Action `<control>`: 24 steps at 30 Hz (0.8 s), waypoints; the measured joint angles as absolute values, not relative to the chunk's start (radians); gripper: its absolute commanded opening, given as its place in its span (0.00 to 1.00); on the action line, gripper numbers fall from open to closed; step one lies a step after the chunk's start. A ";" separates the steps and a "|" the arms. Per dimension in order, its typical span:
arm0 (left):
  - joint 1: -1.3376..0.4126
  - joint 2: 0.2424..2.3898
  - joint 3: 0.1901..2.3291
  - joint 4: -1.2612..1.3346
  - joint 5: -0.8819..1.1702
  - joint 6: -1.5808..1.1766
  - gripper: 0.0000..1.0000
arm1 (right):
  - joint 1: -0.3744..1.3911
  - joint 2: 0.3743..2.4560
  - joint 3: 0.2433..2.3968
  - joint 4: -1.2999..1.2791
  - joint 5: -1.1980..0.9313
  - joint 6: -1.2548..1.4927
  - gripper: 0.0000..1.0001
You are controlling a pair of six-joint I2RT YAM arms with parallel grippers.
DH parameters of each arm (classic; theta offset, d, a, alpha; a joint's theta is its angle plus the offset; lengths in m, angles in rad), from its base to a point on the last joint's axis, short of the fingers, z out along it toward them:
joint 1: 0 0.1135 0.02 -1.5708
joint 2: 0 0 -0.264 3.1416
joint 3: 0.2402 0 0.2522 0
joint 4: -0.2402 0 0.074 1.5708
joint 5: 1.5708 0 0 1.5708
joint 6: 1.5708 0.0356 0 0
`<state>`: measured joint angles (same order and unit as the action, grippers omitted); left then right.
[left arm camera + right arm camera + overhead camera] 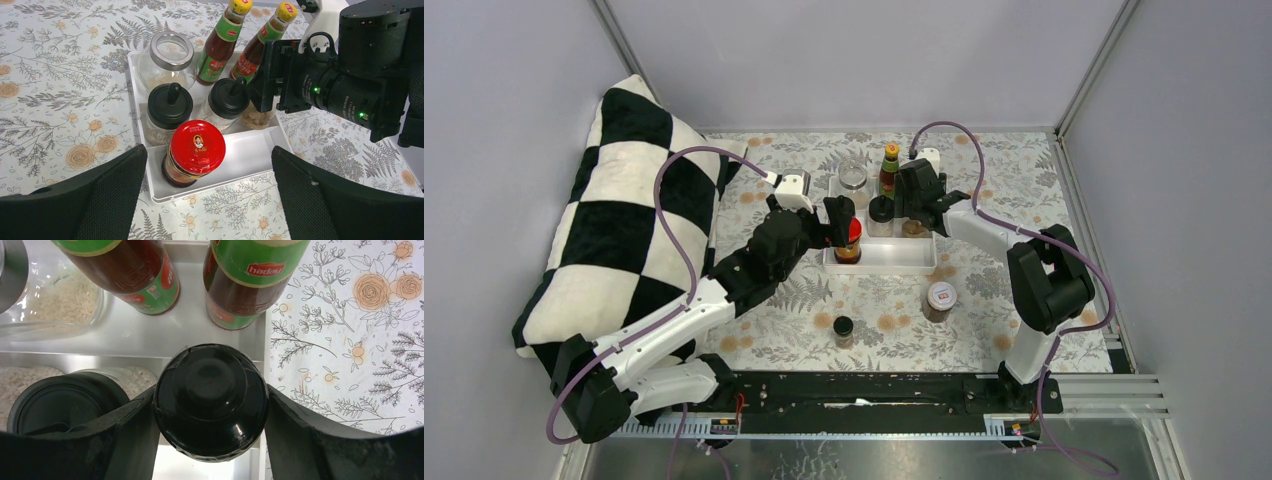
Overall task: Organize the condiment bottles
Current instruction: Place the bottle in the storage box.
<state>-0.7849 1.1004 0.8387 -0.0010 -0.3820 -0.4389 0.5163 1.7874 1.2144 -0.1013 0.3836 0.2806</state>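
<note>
A white tray [929, 262] holds two tall red-sauce bottles [219, 44] [260, 42], a clear-lidded jar [167, 55], two black-lidded jars [170, 104] [229, 97] and a red-lidded jar [197, 149] at its near left corner. My left gripper [209, 172] is open, with its fingers wide above and short of the red-lidded jar and not touching it. My right gripper [211, 407] is shut on a black-lidded jar [211, 395] with brown contents at the tray's right side, just in front of the sauce bottles [250, 280].
Outside the tray, a jar with a white and red lid [941, 298] and a small black-lidded jar [843, 328] stand on the floral cloth in front of it. A black and white checked pillow [624, 210] lies at the left.
</note>
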 measured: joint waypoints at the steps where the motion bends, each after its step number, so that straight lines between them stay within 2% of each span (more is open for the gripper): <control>1: -0.785 1.100 0.839 -0.001 -0.382 -0.439 0.97 | 0.516 1.787 1.214 -0.101 0.383 0.278 0.32; 11: -0.785 1.100 0.833 -0.001 -0.382 -0.439 0.97 | 0.517 1.794 1.267 -0.113 0.386 0.251 0.32; 18: -0.785 1.100 0.828 -0.001 -0.382 -0.439 0.97 | 0.517 1.794 1.184 -0.054 0.398 0.251 0.32; 24: -0.785 1.097 0.817 -0.001 -0.383 -0.439 0.97 | 0.518 1.757 1.058 0.116 0.408 0.239 0.32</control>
<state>-0.7849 1.0973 0.8169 -0.0006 -0.3828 -0.4389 0.5182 1.7565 1.0580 0.1158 0.4076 0.2390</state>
